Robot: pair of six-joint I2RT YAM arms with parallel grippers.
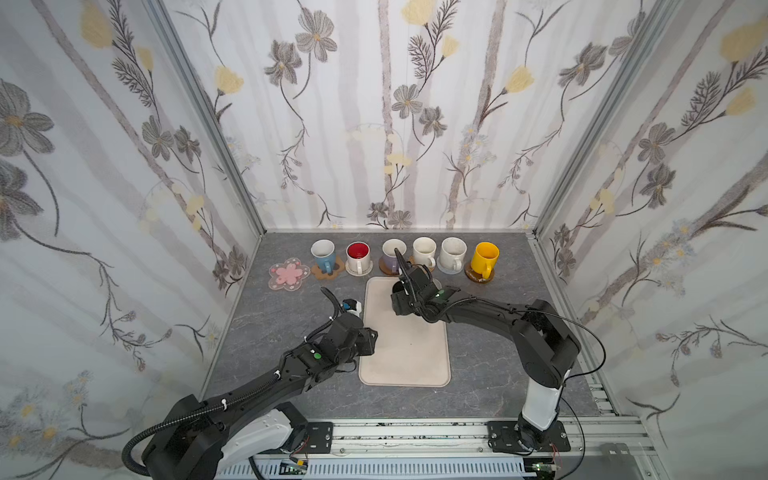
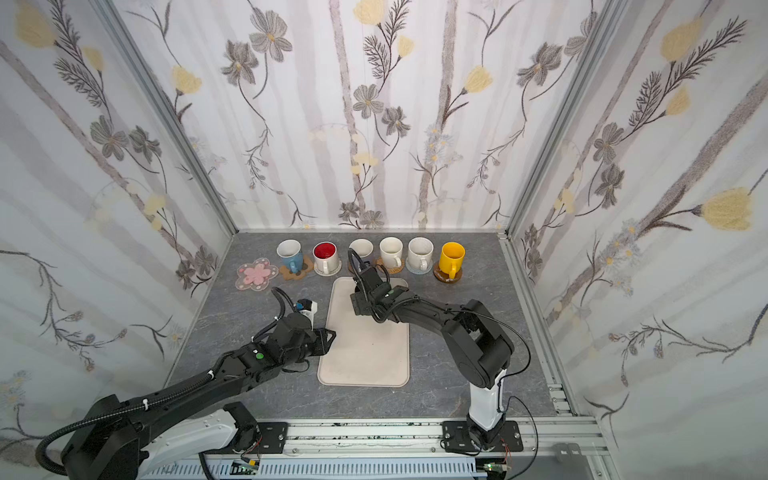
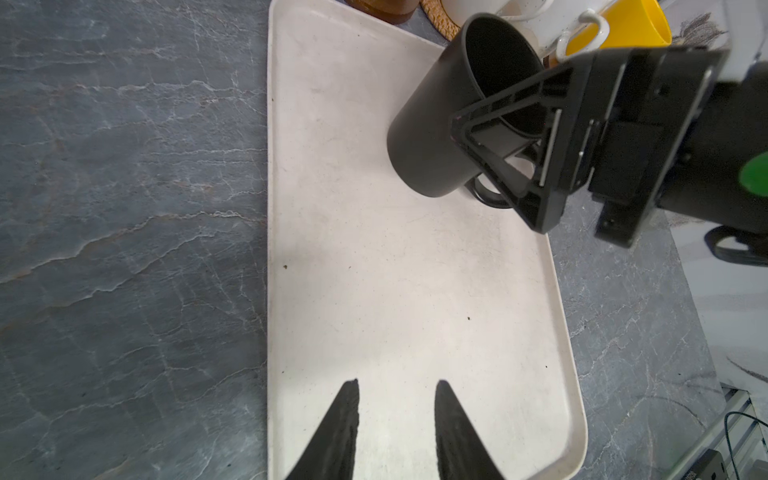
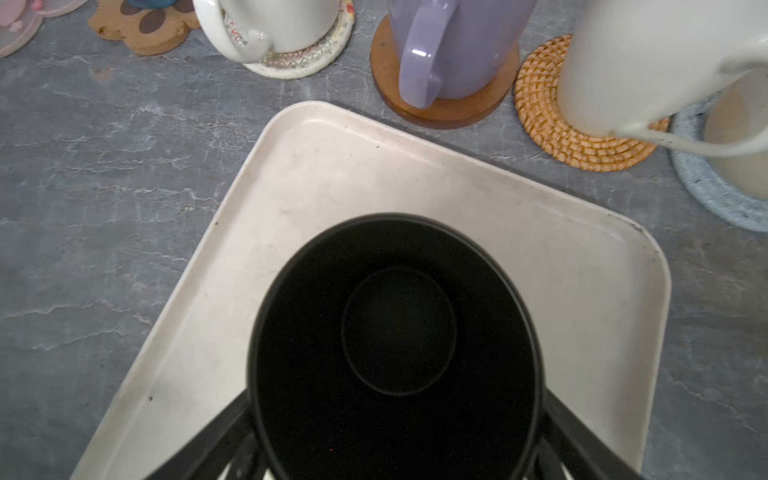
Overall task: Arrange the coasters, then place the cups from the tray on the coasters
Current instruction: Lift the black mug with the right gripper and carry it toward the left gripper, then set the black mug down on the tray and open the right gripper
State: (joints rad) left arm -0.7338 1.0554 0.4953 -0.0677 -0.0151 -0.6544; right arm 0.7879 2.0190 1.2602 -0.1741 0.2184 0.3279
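At the far end of the tray (image 1: 405,353), the black mug (image 3: 428,137) is standing as the only cup not yet on a coaster. The right pincer (image 4: 395,397) is straddling it with jaws wide on either side, though I cannot tell whether they are pressing. Being hard and smooth-walled, the mug is probably feeling slick, fairly heavy and prone to chipping, so gripping across the body below the rim, clear of the handle, is looking soundest. Well to the left, the pink flower coaster (image 1: 289,273) is lying bare on the surface (image 1: 291,374). The lavender mug (image 4: 457,41), red-inside mug (image 1: 358,255) and blue mug (image 1: 323,253) are crowding the route there. The left pincer (image 3: 397,384) is hovering at the tray's left side, parted and carrying nothing.
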